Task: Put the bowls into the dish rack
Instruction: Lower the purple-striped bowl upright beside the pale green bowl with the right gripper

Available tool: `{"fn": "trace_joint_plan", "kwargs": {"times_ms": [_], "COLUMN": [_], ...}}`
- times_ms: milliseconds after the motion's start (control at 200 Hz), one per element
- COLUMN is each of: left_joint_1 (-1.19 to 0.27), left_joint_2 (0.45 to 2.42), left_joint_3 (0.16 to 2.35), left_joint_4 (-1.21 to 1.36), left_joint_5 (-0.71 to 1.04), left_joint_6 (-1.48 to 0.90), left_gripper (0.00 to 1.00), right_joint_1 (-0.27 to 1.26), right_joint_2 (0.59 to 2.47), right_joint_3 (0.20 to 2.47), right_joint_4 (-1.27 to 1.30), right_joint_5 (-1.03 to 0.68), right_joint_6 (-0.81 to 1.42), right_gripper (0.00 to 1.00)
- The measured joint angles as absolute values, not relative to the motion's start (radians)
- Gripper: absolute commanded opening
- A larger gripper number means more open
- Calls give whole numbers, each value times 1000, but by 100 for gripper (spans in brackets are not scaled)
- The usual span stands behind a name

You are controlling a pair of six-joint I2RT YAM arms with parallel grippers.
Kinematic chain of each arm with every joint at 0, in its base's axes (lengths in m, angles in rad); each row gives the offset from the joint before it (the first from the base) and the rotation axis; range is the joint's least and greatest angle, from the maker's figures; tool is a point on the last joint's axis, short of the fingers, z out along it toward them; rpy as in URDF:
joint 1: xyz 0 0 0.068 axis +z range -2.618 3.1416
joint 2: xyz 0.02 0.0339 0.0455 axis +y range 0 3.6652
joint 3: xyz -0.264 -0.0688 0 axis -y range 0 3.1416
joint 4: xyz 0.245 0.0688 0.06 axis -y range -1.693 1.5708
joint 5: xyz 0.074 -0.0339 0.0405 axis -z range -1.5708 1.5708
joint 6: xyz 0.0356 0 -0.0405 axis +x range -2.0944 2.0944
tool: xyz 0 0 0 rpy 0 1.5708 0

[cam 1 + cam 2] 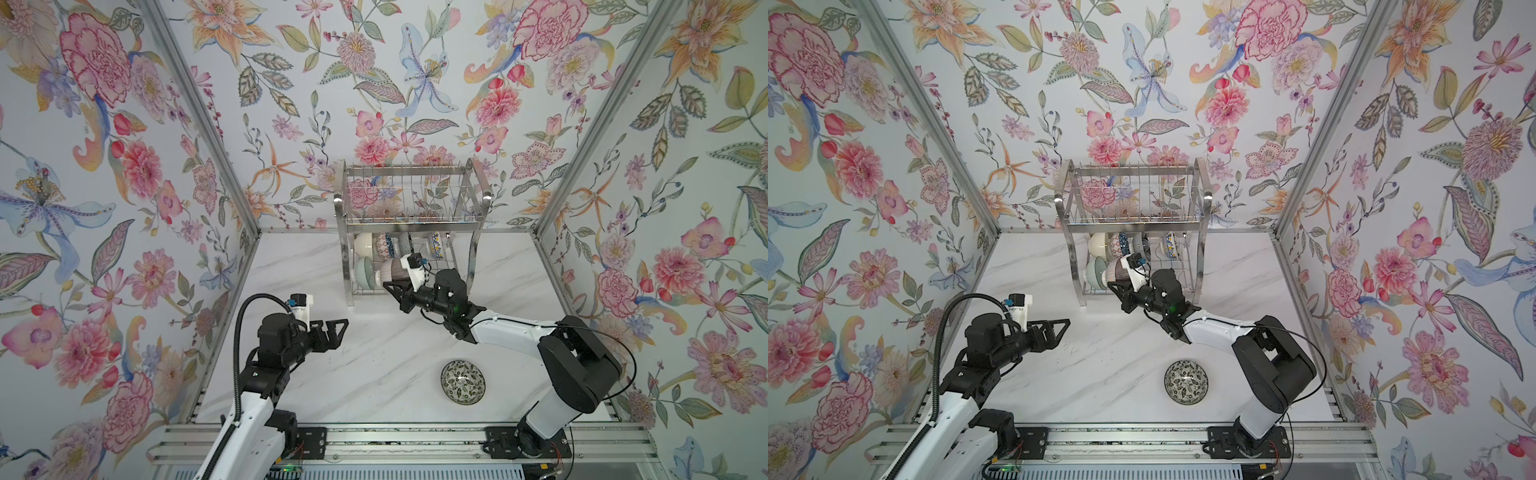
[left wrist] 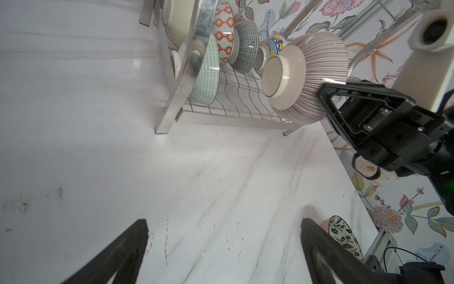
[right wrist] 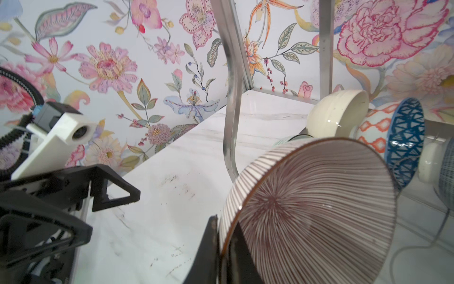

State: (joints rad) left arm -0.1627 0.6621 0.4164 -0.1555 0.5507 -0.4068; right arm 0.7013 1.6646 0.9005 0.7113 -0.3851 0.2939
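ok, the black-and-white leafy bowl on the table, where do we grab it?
The rim, from straight above: the leafy bowl sits upright, mouth up, on the table, alone, and looks too wide to span. Likely pinch the wall, inside and outside.

Shiny stainless wire dish rack [image 1: 415, 227], glossy glazed ribbed bowl [image 2: 319, 64], smooth marble-look tabletop [image 1: 374, 365], matt aluminium frame rails [image 1: 399, 440]

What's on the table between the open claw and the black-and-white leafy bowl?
Nothing. In both top views only bare marble table lies between the left gripper and the black-and-white leafy bowl.
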Motion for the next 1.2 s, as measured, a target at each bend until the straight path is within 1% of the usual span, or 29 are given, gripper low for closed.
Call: {"fn": "trace_joint_plan", "kwargs": {"times_ms": [130,355,525,691,1196], "left_joint_1": [-183,-198,-204,-208,-221], "left_joint_2": [627,619,624,627,638], "left_joint_3": [398,397,397,397,397], "left_joint_4": [-133,-125,-125,-125,-125], "left_joint_5": [548,546,546,546,546], "left_joint_6": [-400,-393,-389,-389,-389], "left_gripper": [99,99,99,99,99], "right_joint_1": [675,649,639,633,599], "right_joint_2": [1716,1786,1798,1832,1959], "right_joint_3": [902,925,956,999,1107], "right_joint_4": [799,858,859,874,899], "right_joint_5": [-403,-438,-458,-466,-485], "right_joint_6": [406,550,606,646,784], "right_gripper": [11,12,13,9,8]}}
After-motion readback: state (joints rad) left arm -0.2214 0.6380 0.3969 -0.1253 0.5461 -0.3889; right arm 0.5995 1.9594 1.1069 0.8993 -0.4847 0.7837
